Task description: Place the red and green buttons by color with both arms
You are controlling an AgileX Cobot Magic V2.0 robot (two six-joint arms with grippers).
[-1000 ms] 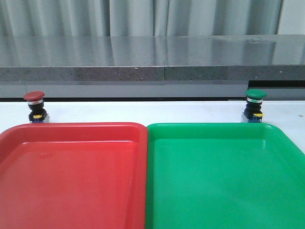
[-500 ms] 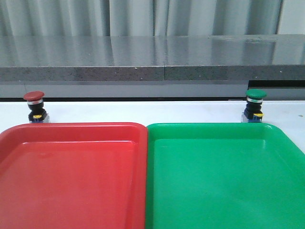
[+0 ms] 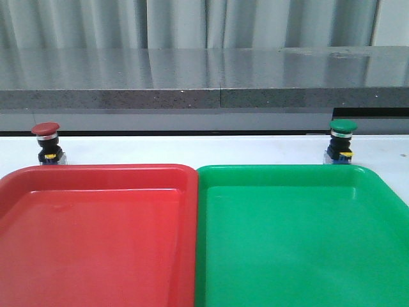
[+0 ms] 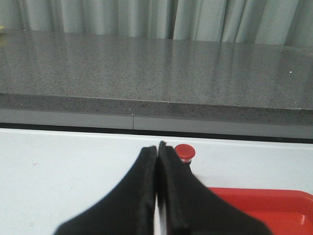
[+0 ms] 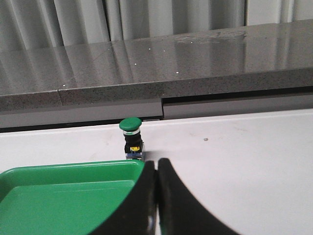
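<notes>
The red button (image 3: 46, 143) stands upright on the white table behind the red tray's (image 3: 96, 173) far left corner. The green button (image 3: 342, 141) stands upright behind the green tray's (image 3: 287, 171) far right corner. Neither arm shows in the front view. In the left wrist view my left gripper (image 4: 157, 146) is shut and empty, with the red button (image 4: 185, 152) just beyond and beside its tips. In the right wrist view my right gripper (image 5: 156, 162) is shut and empty, short of the green button (image 5: 131, 138).
The two trays lie side by side, touching, and fill the near half of the table. A grey stone ledge (image 3: 204, 80) runs along the back behind the white table strip (image 3: 192, 149), with curtains behind it.
</notes>
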